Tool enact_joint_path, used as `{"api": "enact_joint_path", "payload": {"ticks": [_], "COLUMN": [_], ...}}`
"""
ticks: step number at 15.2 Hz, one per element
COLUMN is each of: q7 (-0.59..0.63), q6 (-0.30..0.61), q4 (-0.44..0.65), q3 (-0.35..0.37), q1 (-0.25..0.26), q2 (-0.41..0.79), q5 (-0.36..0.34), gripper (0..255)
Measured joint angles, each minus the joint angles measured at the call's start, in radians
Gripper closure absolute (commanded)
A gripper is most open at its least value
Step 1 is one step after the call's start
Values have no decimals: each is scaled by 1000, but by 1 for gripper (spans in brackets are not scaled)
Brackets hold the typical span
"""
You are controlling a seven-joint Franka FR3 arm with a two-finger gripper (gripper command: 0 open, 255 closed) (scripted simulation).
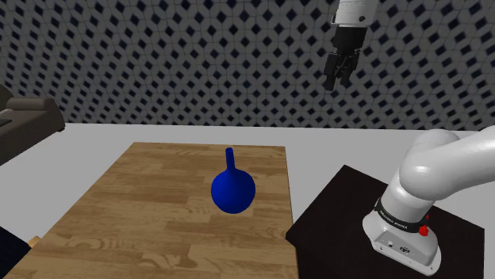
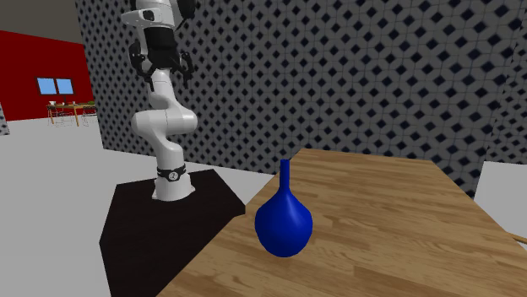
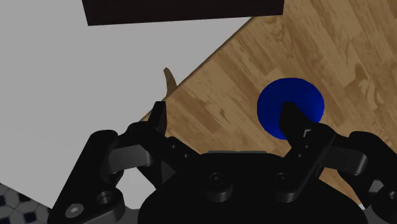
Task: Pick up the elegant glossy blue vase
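A glossy blue vase (image 1: 232, 187) with a round belly and a thin neck stands upright on the wooden table (image 1: 143, 222), near the edge closest to the stand. The same vase (image 2: 284, 218) stands near the table's corner in the second exterior view. My black gripper (image 1: 337, 73) hangs open high above the surface, well up and to the right of the vase in the shoulder view. From the wrist, the vase (image 3: 290, 106) shows from above, far below and partly behind one fingertip, and the gripper (image 3: 224, 121) holds nothing.
The dark stand (image 1: 341, 230) sits just beside the table in the shoulder view. A dark couch (image 1: 24, 123) is at the shoulder view's left. A patterned wall (image 1: 198, 55) runs behind. Grey floor (image 3: 76, 76) lies beside the table.
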Motion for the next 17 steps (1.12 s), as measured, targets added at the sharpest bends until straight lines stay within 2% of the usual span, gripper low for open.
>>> {"api": "enact_joint_path", "payload": {"ticks": [5, 11, 17], "q7": [55, 145, 250], "q6": [68, 209, 331], "q4": [-22, -18, 36], "q3": [53, 141, 236], "q1": [15, 39, 63], "q2": [46, 187, 356], "q5": [38, 92, 125], "gripper": [0, 0, 0]}}
